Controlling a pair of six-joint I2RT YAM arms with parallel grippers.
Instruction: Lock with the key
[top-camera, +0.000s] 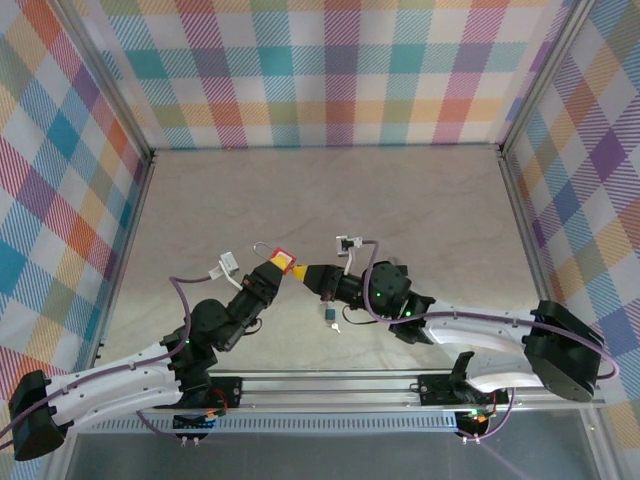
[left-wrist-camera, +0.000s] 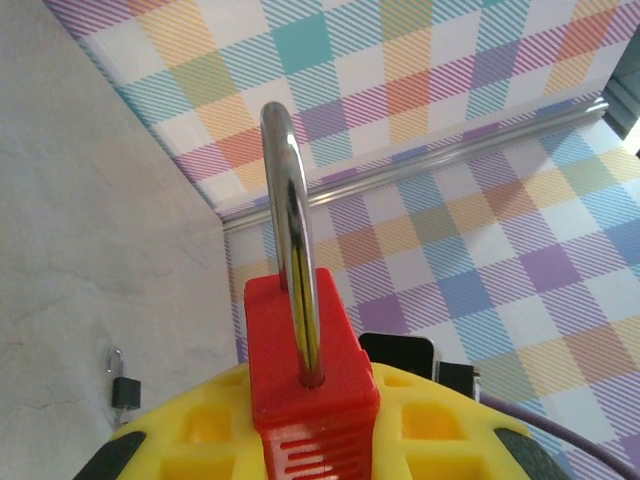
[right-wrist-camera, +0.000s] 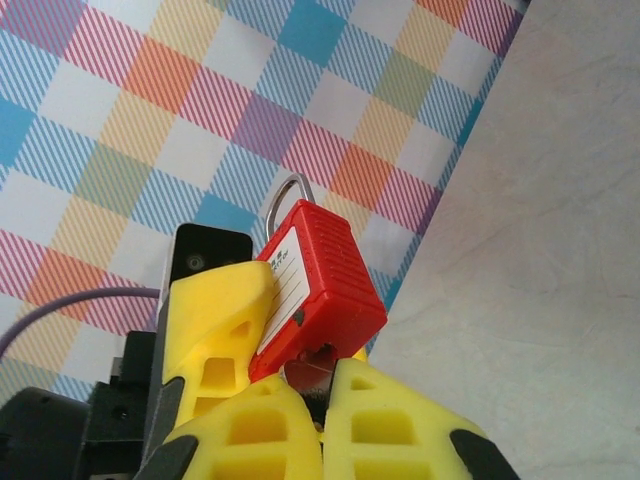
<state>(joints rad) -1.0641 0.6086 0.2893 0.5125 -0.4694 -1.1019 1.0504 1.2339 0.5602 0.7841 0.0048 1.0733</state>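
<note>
A red padlock (top-camera: 282, 263) with a steel shackle (top-camera: 264, 250) hangs above the table's middle, between my two grippers. My left gripper (top-camera: 272, 273) is shut on its body; its yellow fingers (left-wrist-camera: 200, 430) press both sides of the padlock (left-wrist-camera: 312, 360). The shackle (left-wrist-camera: 288, 210) stands upright, its near leg seated in the body's hole. My right gripper (right-wrist-camera: 322, 400) is shut on the key (right-wrist-camera: 312, 368), whose blade enters the bottom of the padlock (right-wrist-camera: 322, 275). A second, blue-headed key (top-camera: 328, 315) dangles below on a ring.
Plaid walls (top-camera: 330, 70) enclose the beige table (top-camera: 420, 200) on three sides, with aluminium frame posts (top-camera: 525, 110) at the corners. Purple cables (top-camera: 180, 295) loop off both wrists. The arm bases sit on a rail (top-camera: 330, 385) at the near edge.
</note>
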